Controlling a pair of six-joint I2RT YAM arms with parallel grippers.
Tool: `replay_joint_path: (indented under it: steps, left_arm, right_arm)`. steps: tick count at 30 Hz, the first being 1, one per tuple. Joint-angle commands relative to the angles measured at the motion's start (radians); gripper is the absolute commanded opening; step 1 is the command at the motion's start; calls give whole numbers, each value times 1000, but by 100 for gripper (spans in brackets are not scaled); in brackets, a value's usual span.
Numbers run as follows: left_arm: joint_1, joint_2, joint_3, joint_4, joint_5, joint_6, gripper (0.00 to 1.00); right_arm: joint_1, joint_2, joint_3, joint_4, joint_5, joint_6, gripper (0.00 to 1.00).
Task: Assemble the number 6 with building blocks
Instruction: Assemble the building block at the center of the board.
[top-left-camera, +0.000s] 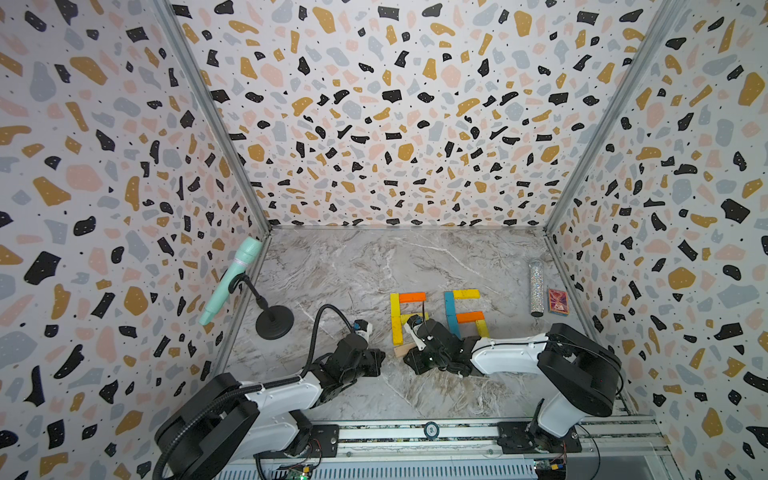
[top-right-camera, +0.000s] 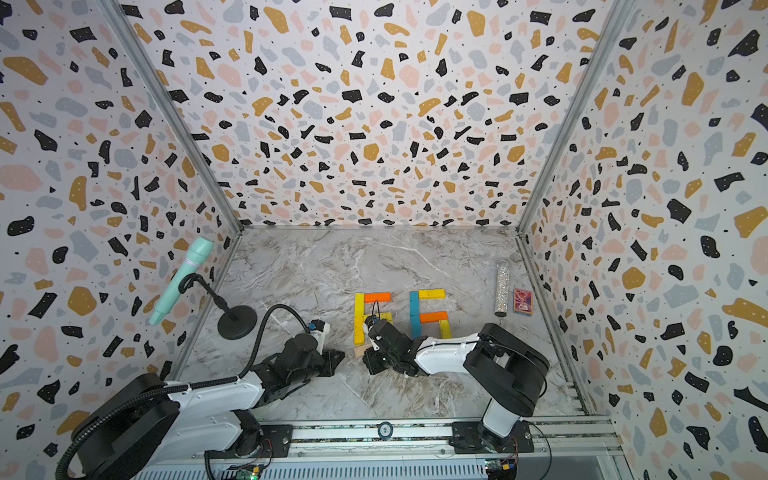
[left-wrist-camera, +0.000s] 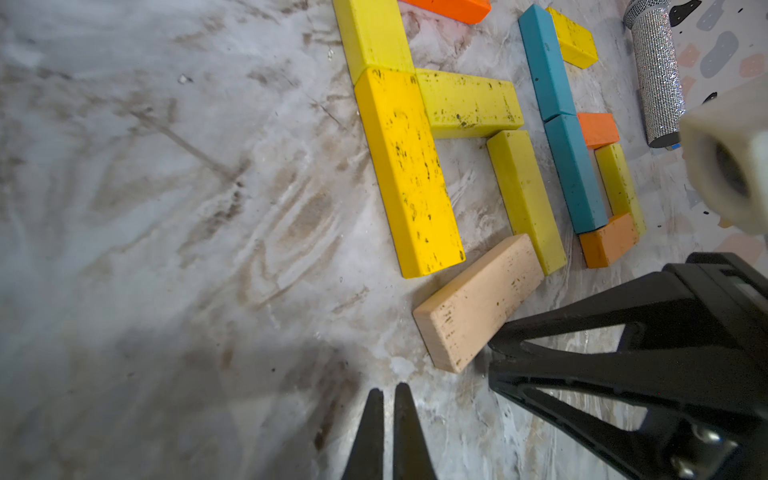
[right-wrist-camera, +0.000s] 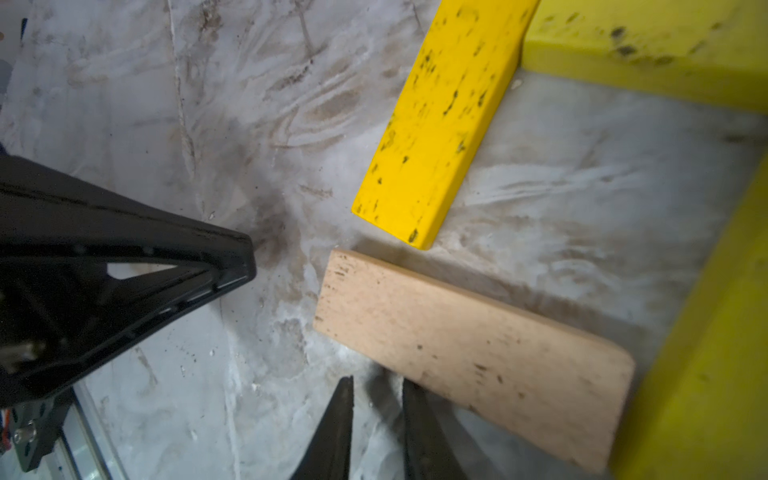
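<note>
Two block figures lie side by side on the marble table. The nearer-left one has long yellow blocks, an orange block at its far end and a plain beige block lying askew at its near end. The other figure has teal blocks with yellow and orange pieces. My right gripper is low at the beige block's near edge, narrowly open, with nothing between its jaws and one finger against the block. My left gripper is shut and empty just left of that block.
A mint microphone stands on a black round base at the left wall. A glittery tube and a red card box lie at the right wall. Both gripper tips are close together in front of the blocks.
</note>
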Motion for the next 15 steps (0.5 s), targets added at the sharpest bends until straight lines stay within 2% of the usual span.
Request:
replay_joint_path:
  steps: [1,15]
  left_arm:
    - [-6,25,-6,51,25,6,0]
    - [-6,48,-1,62,32,14,0]
  right_arm:
    - [6,22,25,-21,-9,-1,24]
    - [0,60,65,-42,1,-9,24]
